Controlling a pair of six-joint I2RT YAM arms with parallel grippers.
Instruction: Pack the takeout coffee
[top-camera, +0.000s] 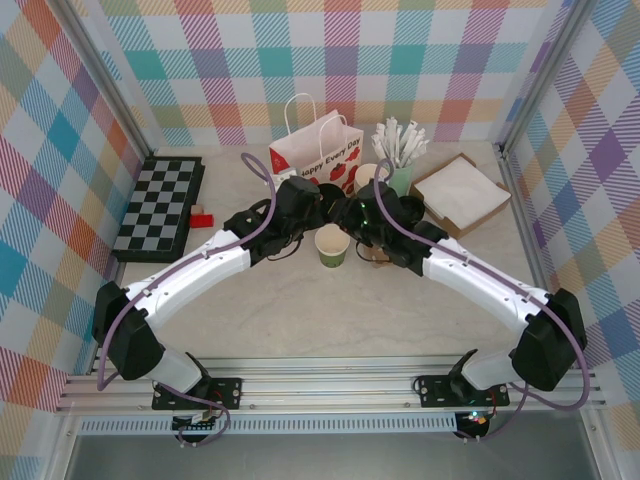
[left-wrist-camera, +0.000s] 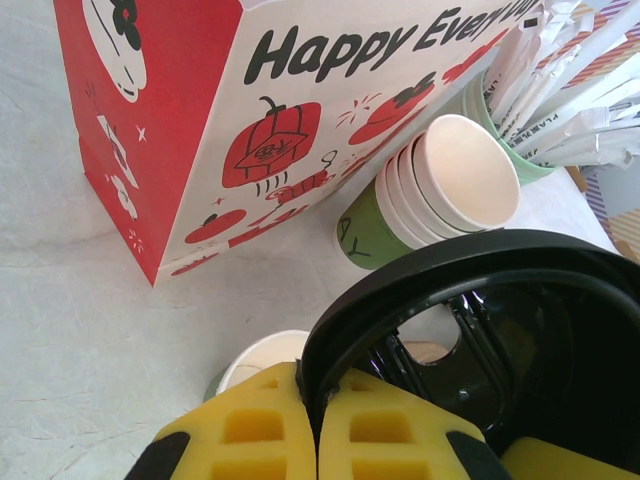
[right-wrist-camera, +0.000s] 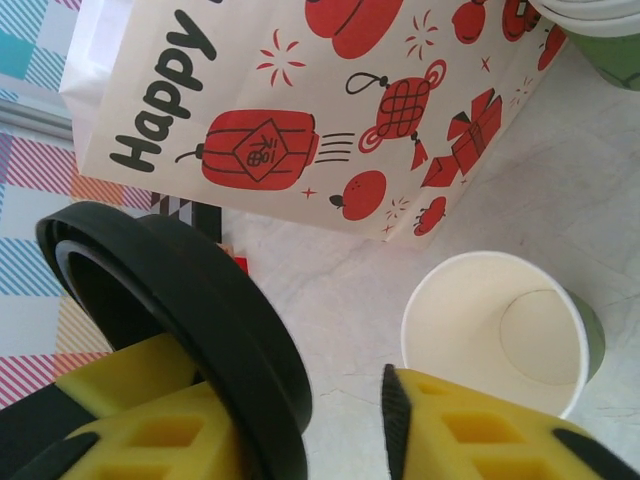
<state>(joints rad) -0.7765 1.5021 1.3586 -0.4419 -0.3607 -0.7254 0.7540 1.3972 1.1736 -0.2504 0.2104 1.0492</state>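
The cup (top-camera: 333, 246) stands upright on the tabletop (top-camera: 300, 310), just in front of the bag (top-camera: 315, 150). Its long axis is vertical and its mouth faces up, open, with a bare cream inside. The lid (left-wrist-camera: 400, 290) is off it and held on edge in the air, in front of the bag and just above the cup, its flat face roughly vertical.

The left gripper (left-wrist-camera: 318, 410) has its yellow jaws pressed together on the lid's rim. The right gripper (right-wrist-camera: 310, 410) has its jaws partly open: the lid lies against one pad, and a clear gap separates it from the other, with the cup below that gap.

A stack of cream cups (left-wrist-camera: 450, 185) stands upright just right of the bag. A green holder (top-camera: 400, 175) of wrapped stirrers comes next, then a brown tray of napkins (top-camera: 462, 192). Well left of the bag lies a chessboard (top-camera: 160, 205).

The tabletop is pale and marbled, and bright plaid walls (top-camera: 60, 150) enclose it on three sides.
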